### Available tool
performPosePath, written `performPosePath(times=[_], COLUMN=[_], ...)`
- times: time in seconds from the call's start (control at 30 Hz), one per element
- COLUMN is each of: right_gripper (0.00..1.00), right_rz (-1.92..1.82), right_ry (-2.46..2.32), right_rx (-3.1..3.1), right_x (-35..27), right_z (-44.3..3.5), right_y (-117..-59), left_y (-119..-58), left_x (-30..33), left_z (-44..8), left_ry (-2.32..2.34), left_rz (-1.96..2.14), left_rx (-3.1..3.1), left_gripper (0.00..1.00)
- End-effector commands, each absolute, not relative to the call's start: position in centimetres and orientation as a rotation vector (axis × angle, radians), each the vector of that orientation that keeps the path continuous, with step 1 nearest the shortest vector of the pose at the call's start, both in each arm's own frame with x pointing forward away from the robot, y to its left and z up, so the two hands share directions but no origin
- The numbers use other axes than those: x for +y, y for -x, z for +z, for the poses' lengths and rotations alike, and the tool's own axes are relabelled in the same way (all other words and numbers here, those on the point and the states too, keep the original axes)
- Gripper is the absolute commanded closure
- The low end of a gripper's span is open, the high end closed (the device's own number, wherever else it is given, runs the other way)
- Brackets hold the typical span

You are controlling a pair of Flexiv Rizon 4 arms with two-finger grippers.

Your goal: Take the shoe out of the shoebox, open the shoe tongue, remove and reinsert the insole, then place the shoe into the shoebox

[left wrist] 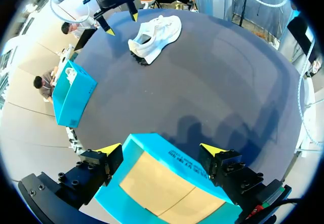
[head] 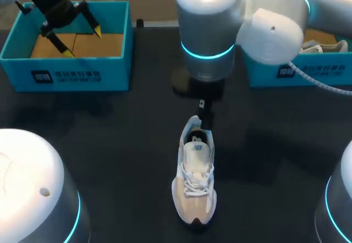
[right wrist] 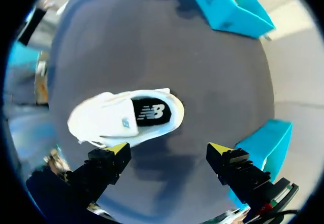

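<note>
Head view shows you the white lace-up sneaker (head: 195, 174) standing upright on the black tabletop (head: 110, 144). Its toe points toward the robot, and it sits outside both boxes. A dark insole shows through its opening, and the laces cross over the tongue.

The open turquoise cardboard shoebox (head: 66, 75), with a tan floor, sits beyond the sneaker and off to its left, well apart from it. Your left gripper (head: 84, 42) hangs over that shoebox, far from the sneaker. Its fingers are spread wide and hold nothing. In the left wrist view you see the tan floor between the two yellow tips.

A second turquoise box (head: 308, 72) sits beyond the sneaker to its right, partly hidden behind your right arm.

Your right gripper (right wrist: 168, 148) hovers above the table just past the sneaker's heel. Its fingers are spread wide too. In the right wrist view the sneaker lies just ahead of one finger, not between the two, and I see no contact.
</note>
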State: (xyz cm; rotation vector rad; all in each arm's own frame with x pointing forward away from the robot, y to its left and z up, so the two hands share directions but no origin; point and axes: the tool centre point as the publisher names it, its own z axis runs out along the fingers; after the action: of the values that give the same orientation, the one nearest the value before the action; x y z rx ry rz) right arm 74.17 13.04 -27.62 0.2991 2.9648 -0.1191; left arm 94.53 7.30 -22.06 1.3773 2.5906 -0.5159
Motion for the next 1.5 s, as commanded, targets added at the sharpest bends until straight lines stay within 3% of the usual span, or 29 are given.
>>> performPosePath(times=[0.03, 1.5], right_gripper=[0.0, 0.0], right_rz=[-0.102, -0.048], right_ry=[-0.155, -0.268], right_rx=[2.974, 3.002], right_x=[13.6, 15.6], right_z=[-28.8, -37.9], right_y=[-75.0, -78.0], left_y=[-94.6, -94.6], left_x=[7.3, 7.3], left_z=[-22.1, -22.1], left_ry=[-1.38, -1.38], left_rz=[-0.514, -0.514], left_rx=[2.591, 2.591], left_gripper=[0.0, 0.0])
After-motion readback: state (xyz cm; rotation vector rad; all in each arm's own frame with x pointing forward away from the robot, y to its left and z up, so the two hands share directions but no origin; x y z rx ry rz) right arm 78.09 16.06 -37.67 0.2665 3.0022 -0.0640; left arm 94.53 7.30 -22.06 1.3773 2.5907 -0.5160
